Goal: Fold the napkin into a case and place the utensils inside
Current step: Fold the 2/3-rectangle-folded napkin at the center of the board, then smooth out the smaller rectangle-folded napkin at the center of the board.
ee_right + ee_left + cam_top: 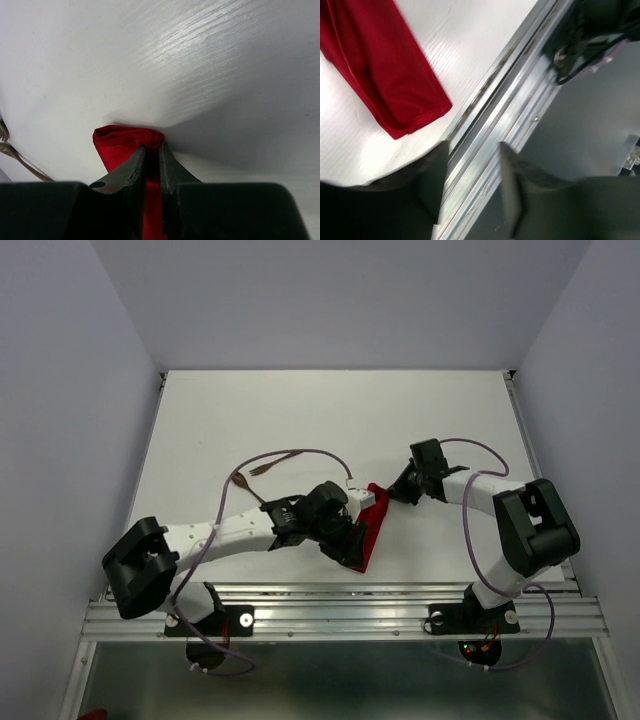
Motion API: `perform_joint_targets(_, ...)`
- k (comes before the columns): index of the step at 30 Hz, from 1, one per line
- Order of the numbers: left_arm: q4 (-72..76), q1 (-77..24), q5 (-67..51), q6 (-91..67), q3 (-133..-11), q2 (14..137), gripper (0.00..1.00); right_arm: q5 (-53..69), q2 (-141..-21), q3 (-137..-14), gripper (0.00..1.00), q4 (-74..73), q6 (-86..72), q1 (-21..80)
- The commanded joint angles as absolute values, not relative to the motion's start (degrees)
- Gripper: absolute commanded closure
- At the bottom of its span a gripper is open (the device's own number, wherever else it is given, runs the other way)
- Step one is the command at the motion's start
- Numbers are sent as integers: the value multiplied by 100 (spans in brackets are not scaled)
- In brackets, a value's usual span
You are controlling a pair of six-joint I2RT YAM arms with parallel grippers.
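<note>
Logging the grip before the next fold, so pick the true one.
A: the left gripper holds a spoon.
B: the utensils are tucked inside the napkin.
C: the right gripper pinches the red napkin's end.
C: the right wrist view shows the right gripper closed on the napkin at its bunched end; the left gripper is open and empty, and the utensils lie apart from it.

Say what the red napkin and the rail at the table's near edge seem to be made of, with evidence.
The napkin looks like soft, matte woven cloth: it lies in folds with a hemmed edge. The rail looks like bare metal, probably aluminium: silvery, grooved, dully reflective.
</note>
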State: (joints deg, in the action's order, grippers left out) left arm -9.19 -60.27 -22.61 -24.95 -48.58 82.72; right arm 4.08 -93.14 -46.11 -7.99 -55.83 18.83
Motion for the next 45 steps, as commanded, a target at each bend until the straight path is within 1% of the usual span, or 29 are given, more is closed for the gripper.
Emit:
perform_joint_targets(1,-949,-5907,-2013,-2233,-5317,7524,53,35,-9404,-4658,99,-1213,-5388,1890)
perform_joint_targets(2,-888,-5871,-1987,-2250,-5309,7463,68,26,-9396,-4667,99,-1213,-5379,1890)
perform_joint_targets(5,-748,-5591,-1969,-2355,-5282,7497,100,44,-9413,-4676,99,-1213,-5370,1890)
perform_joint_targets(11,-449,-4722,-1469,-2873,-5054,7883,100,35,-9378,-4658,99,-1195,-5379,1890)
perform_joint_targets(14,-396,-4544,-1248,-2962,-5054,8207,100,26,-9343,-4641,99,-1204,-5370,1890)
perform_joint_targets(27,176,-4588,-1810,-2918,-5062,9026,100,35,-9308,-4658,99,-1222,-5317,1890)
perform_joint_targets(45,465,-5185,-2205,-2865,-5309,9448,100,26,-9202,-4711,99,-1318,-5265,1890)
